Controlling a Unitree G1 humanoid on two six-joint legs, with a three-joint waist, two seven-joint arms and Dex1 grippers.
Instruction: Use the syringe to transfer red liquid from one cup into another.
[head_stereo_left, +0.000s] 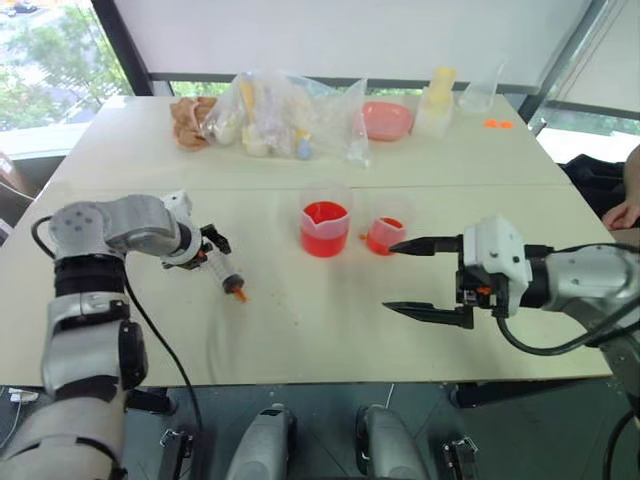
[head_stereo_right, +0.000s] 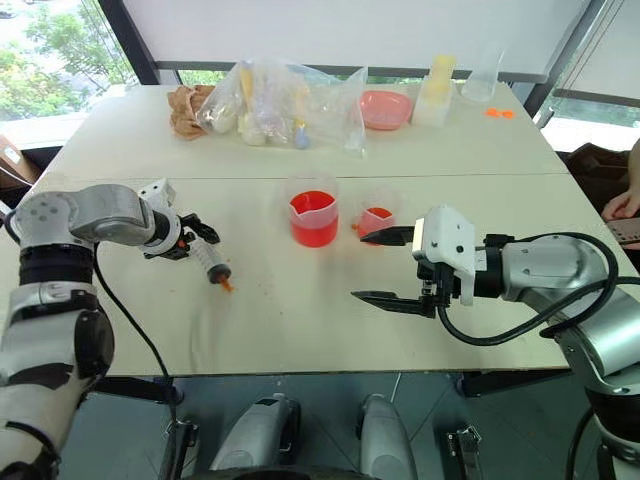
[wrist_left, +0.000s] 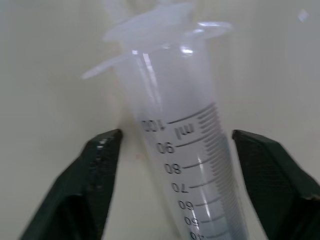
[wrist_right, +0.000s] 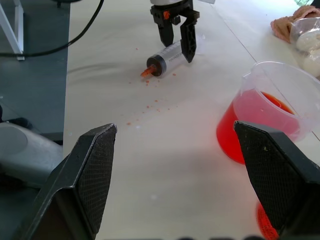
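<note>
The syringe (head_stereo_left: 228, 277) lies on the table (head_stereo_left: 300, 330) at the left, its orange tip pointing toward the near edge. My left gripper (head_stereo_left: 212, 248) comes down over its barrel (wrist_left: 185, 150). Its black fingers (wrist_left: 102, 165) stand on either side with small gaps, open. The larger beaker (head_stereo_left: 324, 228) holds red liquid (head_stereo_left: 323, 238) at the table's middle. Just to its right stands the smaller cup (head_stereo_left: 385, 235), which also has red liquid in it. My right gripper (head_stereo_left: 390, 277) hovers open on its side near the smaller cup, holding nothing.
Orange droplets (wrist_right: 150, 102) spot the table near the syringe tip. Along the far edge are a clear bag of items (head_stereo_left: 290, 115), a pink bowl (head_stereo_left: 385, 120), a yellow-lidded container (head_stereo_left: 437, 100) and a clear flask (head_stereo_left: 478, 95). A person's hand (head_stereo_left: 625, 212) rests at the right edge.
</note>
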